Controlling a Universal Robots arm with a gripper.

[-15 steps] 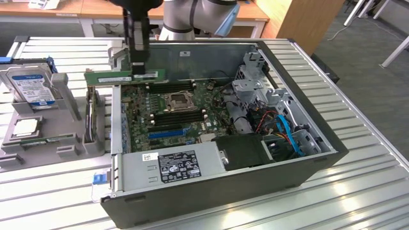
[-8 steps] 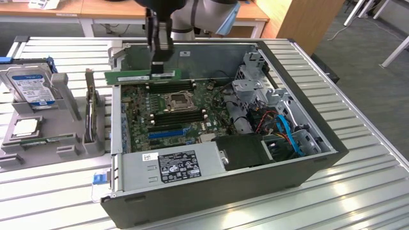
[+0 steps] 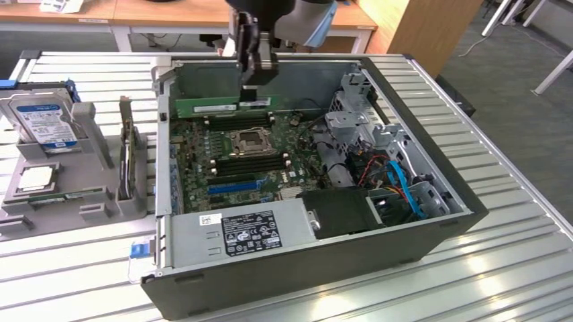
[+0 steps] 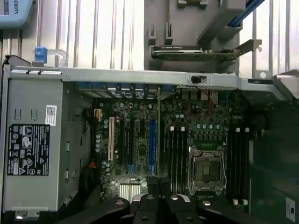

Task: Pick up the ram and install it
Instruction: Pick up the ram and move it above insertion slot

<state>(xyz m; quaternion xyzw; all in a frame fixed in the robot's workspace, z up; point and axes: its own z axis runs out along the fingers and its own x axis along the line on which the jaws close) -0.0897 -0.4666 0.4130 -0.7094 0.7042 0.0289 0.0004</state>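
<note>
A ribbed metal surface (image 3: pixel 80 268) is carrying an open grey computer case (image 3: pixel 358 268) that is lying on its side. Nearest in the exterior view, a grey power box (image 3: pixel 201 235) with a black label is sitting just inside the case's near wall. Beyond it, a green circuit board (image 3: pixel 241 164) is lying flat, with a square processor socket (image 3: pixel 251 141) sitting between rows of long black slots. Blue and red cables (image 3: pixel 403 188) are bunching at the exterior view's right.

At the exterior view's left, a grey rack (image 3: pixel 90 201) is standing beside the case. It is holding a hard drive (image 3: pixel 45 124) with a blue-and-white label and a square silver chip (image 3: pixel 36 178).

Farther back, the tool (image 3: pixel 255 84) is hanging over the middle of the board, its fingers pinching the ram stick (image 3: pixel 215 106). The stick is lying level, parallel to the slots, held up above the board. It is not touching a slot.

Behind the surface, wooden desks (image 3: pixel 179 13) are lining the room, and grey carpet (image 3: pixel 528 121) is covering the floor.
</note>
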